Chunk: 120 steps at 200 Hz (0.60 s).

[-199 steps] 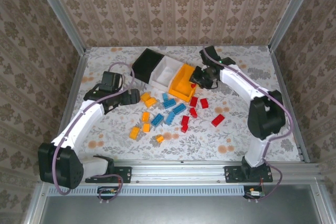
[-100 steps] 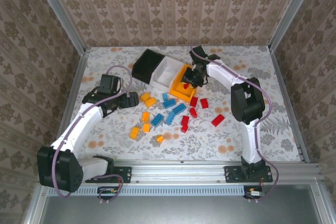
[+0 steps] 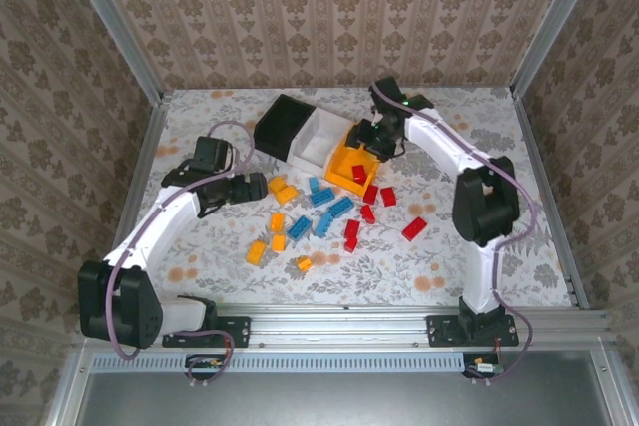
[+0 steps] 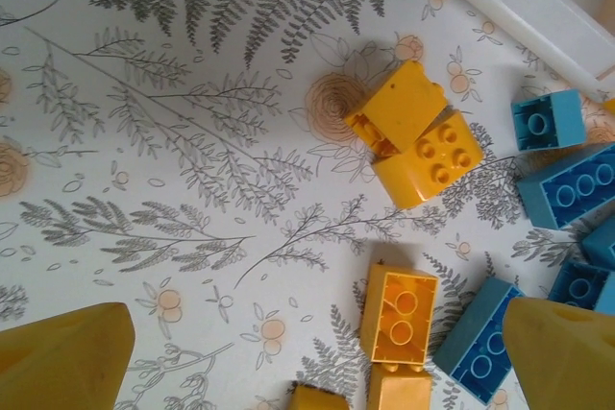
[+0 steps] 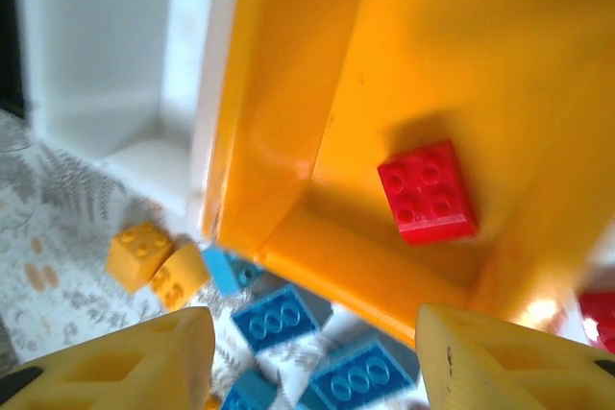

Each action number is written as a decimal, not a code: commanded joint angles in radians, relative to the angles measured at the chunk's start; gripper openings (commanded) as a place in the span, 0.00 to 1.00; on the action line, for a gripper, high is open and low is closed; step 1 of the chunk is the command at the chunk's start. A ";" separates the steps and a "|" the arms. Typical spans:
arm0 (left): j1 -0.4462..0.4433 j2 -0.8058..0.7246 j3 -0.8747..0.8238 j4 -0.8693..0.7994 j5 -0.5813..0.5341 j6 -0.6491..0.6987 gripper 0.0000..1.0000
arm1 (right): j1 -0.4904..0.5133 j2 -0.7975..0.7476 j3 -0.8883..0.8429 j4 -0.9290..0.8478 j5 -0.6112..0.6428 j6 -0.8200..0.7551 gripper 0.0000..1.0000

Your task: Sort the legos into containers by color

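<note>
Three joined containers stand at the back: black (image 3: 280, 122), white (image 3: 318, 137) and orange-yellow (image 3: 342, 165). A red lego (image 5: 428, 191) lies loose on the floor of the orange-yellow bin (image 5: 500, 64). My right gripper (image 3: 375, 139) hovers over that bin, open with nothing between its fingers (image 5: 130, 362). Yellow legos (image 3: 277, 185), blue legos (image 3: 321, 194) and red legos (image 3: 414, 228) lie scattered on the table in front of the bins. My left gripper (image 3: 250, 188) stands open low over the table, just left of the yellow legos (image 4: 413, 132), nothing between its fingertips.
The table wears a floral cloth (image 3: 459, 266) and is walled in by patterned panels on three sides. A metal rail (image 3: 339, 318) with both arm bases runs along the near edge. Blue bricks (image 4: 567, 184) crowd the right of the left wrist view.
My right gripper has opened and let the red lego drop into the orange-yellow bin, then drawn back slightly. The left arm has edged a little toward the yellow bricks.
</note>
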 commanded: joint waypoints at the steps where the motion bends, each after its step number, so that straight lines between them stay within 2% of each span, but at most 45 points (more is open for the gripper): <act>1: 0.009 0.024 0.033 0.031 0.062 -0.006 1.00 | -0.049 -0.173 -0.134 -0.115 0.062 0.020 0.63; 32: 0.004 0.070 0.047 0.067 0.092 -0.025 1.00 | -0.124 -0.378 -0.439 -0.148 0.103 0.080 0.73; 54: -0.004 0.102 0.065 0.080 0.100 -0.033 1.00 | -0.145 -0.455 -0.593 -0.186 0.147 0.081 0.80; 82: -0.020 0.132 0.085 0.089 0.099 -0.045 1.00 | -0.146 -0.481 -0.714 -0.148 0.142 0.103 0.81; 120: -0.030 0.146 0.109 0.077 0.090 -0.046 1.00 | -0.146 -0.421 -0.759 -0.062 0.111 0.141 0.80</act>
